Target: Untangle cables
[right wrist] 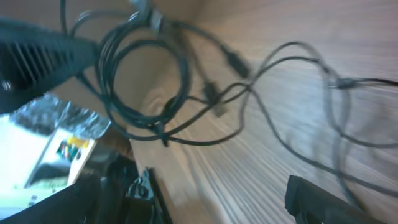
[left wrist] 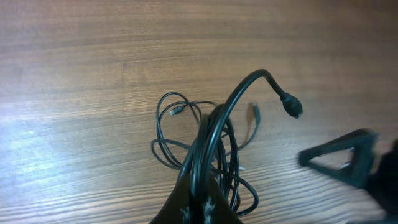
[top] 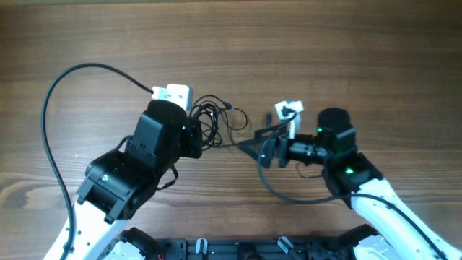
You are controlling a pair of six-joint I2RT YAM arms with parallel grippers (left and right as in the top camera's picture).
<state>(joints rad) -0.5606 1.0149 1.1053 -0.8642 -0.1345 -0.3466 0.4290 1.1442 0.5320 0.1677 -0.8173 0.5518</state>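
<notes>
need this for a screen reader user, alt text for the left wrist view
The left gripper grips a bundle of thin black cables, loops hanging above the wooden table; one plug end arches up to the right.

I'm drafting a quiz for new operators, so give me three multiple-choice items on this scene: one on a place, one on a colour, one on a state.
1. Where are the cables?
A) between the left claw and the right claw
B) left of both claws
C) right of both claws

2. What colour are the cables?
A) white
B) black
C) red

3. How is the left claw?
A) open, clear of the cables
B) shut on the cables
C) out of view

Answers:
1 A, the overhead view shows the bundle between the two.
2 B, every strand is black.
3 B, the left wrist view shows strands running out of its closed grip.
</notes>
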